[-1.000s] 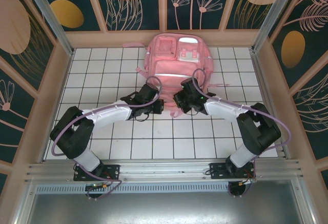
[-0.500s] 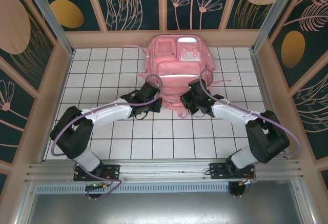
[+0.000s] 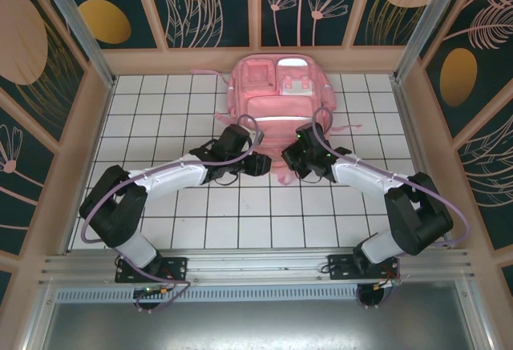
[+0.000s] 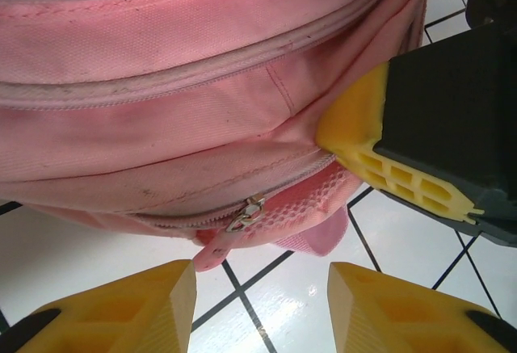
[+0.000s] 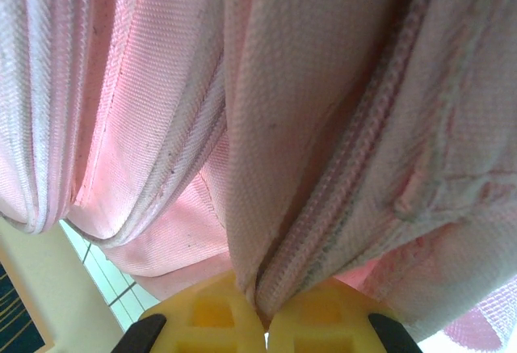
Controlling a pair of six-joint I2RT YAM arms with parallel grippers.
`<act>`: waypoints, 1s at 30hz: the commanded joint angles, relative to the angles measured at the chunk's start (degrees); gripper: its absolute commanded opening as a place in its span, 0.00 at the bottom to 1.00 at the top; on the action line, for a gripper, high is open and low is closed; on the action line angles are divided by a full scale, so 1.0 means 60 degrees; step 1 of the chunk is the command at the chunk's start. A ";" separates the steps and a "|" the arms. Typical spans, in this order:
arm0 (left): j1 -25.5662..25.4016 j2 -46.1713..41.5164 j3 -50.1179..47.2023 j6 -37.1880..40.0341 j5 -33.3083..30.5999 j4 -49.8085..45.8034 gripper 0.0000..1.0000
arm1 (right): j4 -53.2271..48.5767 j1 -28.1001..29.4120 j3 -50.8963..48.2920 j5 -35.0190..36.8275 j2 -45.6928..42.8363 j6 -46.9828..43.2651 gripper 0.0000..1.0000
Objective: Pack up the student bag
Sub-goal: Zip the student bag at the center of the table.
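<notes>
Pink bag (image 3: 276, 102): far centre.
Left gripper (image 4: 260, 284): released, at bag's near edge.
Right gripper (image 5: 265, 318): pinching bag fabric.

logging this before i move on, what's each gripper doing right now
Left gripper: open, holding nothing, just short of the student bag.
Right gripper: closed on a fold of the student bag.

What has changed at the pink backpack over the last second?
The right gripper shifted slightly right along the near edge of the pink backpack; it is now shut on a fold of the fabric. The left gripper, open, slid right toward it. The backpack stayed put.
</notes>
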 commanded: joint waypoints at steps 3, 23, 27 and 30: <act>0.0012 0.0648 -0.0008 0.0228 0.0083 0.0199 0.47 | -0.0059 -0.0021 0.0329 -0.0330 -0.0418 -0.0126 0.00; 0.0012 0.1632 0.0835 0.0196 -0.0254 0.0305 0.26 | 0.0515 0.0199 0.0203 -0.0705 -0.0206 0.0049 0.00; 0.0012 0.1499 0.0876 0.0261 -0.0563 0.0142 0.05 | 0.0465 0.0207 0.0157 -0.0576 -0.0196 -0.0047 0.00; 0.0022 0.1301 0.0706 0.0292 -0.0779 0.0002 0.00 | 0.0272 0.0188 0.0183 -0.0386 -0.0206 -0.0203 0.00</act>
